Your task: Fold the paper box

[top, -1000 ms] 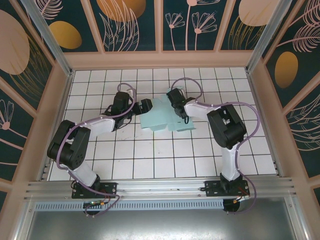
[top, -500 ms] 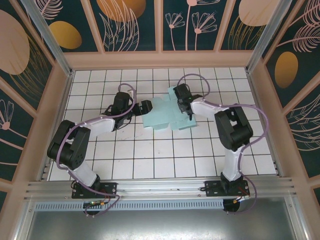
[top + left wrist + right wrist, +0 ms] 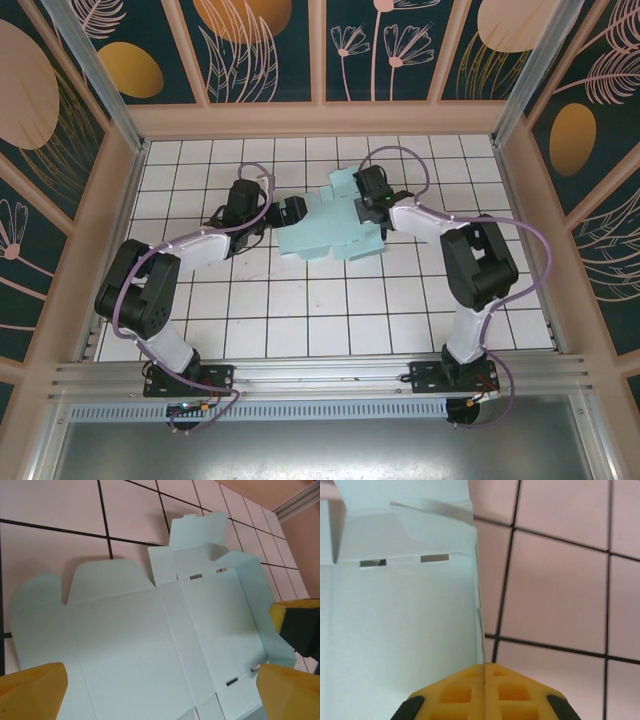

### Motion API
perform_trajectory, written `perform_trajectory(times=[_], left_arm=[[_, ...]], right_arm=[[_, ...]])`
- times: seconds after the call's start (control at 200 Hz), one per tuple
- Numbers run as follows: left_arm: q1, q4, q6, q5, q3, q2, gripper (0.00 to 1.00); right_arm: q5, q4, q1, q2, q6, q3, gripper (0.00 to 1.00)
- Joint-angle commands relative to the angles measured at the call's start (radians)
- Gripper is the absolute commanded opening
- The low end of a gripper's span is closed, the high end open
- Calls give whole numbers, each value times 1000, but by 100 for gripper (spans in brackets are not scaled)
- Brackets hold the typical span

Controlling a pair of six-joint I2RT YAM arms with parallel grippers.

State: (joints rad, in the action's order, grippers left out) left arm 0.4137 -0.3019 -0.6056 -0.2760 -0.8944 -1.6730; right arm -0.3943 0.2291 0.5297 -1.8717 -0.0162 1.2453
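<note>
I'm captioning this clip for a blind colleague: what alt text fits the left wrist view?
A pale blue die-cut paper box lies mostly unfolded on the tiled table, flaps and slots showing. The left gripper hangs open above it, yellow fingertips in the lower corners.

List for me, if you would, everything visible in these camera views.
paper box: one, pale light-blue, a flat die-cut sheet lying on the table between the two grippers
table: one, white tiles with dark lines, under everything
walls: several panels, dark teal with orange and pink plant shapes, around the table
rail: one, silver metal, along the near edge
arms: two, black and white, reaching in from the near edge
cables: two, purple, one along each arm
left gripper: one, yellow-tipped, open, at the sheet's left side
right gripper: one, yellow-tipped, shut, at the sheet's right edge
</note>
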Motion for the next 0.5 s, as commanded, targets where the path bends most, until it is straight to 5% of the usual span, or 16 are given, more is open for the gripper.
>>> perform_trajectory(times=[0.0, 0.32, 0.495], left_arm=[[-6, -1, 13, -11, -21, -7, 97], [-6, 10, 18, 0, -11, 7, 97], [-6, 12, 32, 3, -33, -10, 97]], right_arm=[[-282, 99, 81, -114, 64, 59, 0], [-389, 64, 114, -137, 123, 60, 0], [-169, -31, 83, -38, 124, -25, 0]])
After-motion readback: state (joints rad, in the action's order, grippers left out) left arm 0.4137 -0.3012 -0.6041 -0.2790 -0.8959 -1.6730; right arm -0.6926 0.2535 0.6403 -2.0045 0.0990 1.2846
